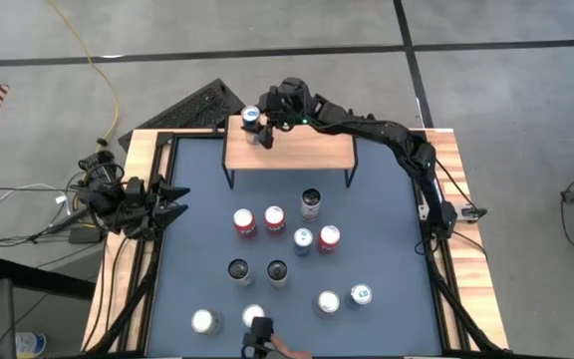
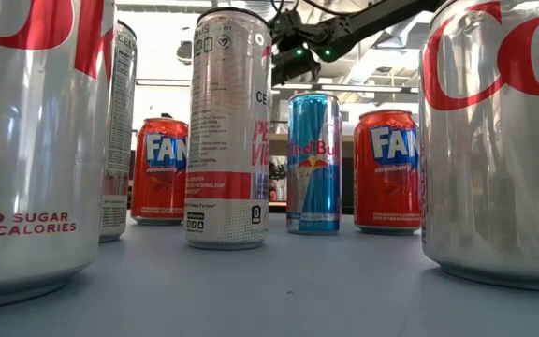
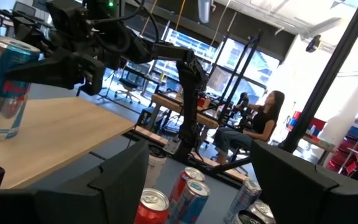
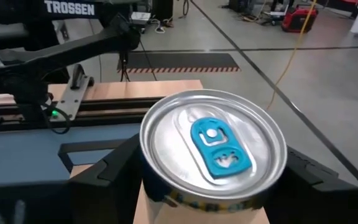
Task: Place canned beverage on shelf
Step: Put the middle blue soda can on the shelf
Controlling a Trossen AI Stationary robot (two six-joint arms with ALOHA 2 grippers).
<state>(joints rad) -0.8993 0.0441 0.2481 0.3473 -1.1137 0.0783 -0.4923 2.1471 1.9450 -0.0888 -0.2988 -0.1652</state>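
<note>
The right gripper (image 1: 259, 128) is positioned over the back left corner of the shelf (image 1: 297, 150); its fingers (image 4: 107, 177) sit on either side of a silver and blue can (image 1: 252, 118) with a blue pull tab, closed around the can body; in the left wrist view the same can (image 3: 2, 84) stands upright on the light wooden top (image 3: 61, 140), with its base on the board; the shelf stands at the far edge of the dark table mat (image 1: 207, 224), on thin black legs; the right arm (image 1: 407, 150) reaches in from the right side of the table, across the back of the shelf; the left gripper (image 1: 172, 202) waits at the left edge of the table, well apart from the shelf, fingers spread and holding nothing; further cans remain on the mat in front of the shelf: a tall white can (image 1: 311, 204) nearest the shelf, then two red cans (image 1: 259, 220), a blue can (image 1: 304, 240) and another red can (image 1: 329, 237), two dark-topped cans (image 1: 257, 270) in front of them, and silver-topped cans (image 1: 343, 298) toward the near edge; a person (image 3: 257, 127) is seated in the room beyond the table.
</note>
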